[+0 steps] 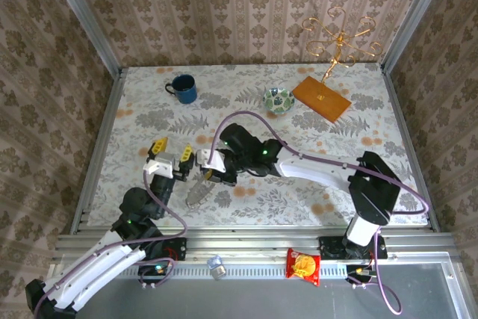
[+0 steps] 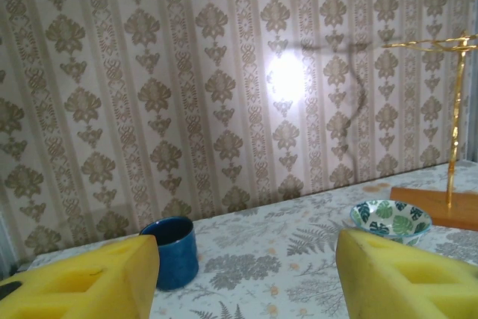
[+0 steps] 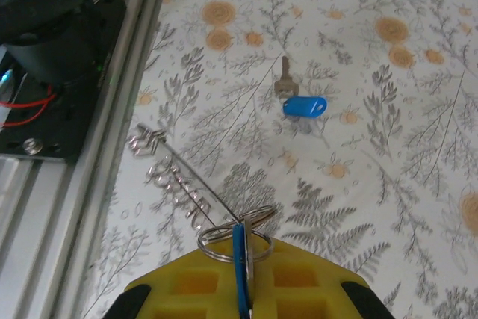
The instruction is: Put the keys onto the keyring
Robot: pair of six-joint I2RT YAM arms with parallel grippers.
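Note:
My right gripper (image 3: 243,263) (image 1: 208,172) is shut on one of the keys (image 3: 240,259), whose blue head stands edge-on between the yellow pads. The keyring (image 3: 224,238), a thin silvery wire ring, sits at the fingertips around that key. A straight rod and a wire coil (image 3: 173,178) (image 1: 198,193) trail from it toward the table's near edge. A second key (image 3: 302,105) lies loose on the tablecloth beyond, blue head with a short blade. My left gripper (image 2: 246,278) (image 1: 173,150) is open, just left of the right one, with nothing between its fingers.
A blue mug (image 1: 183,88) (image 2: 170,250) stands at the back left. At the back right are a green patterned bowl (image 1: 278,98) (image 2: 390,220) and a gold wire stand (image 1: 340,39) on a wooden board (image 1: 321,98). An aluminium rail (image 3: 89,207) borders the near edge.

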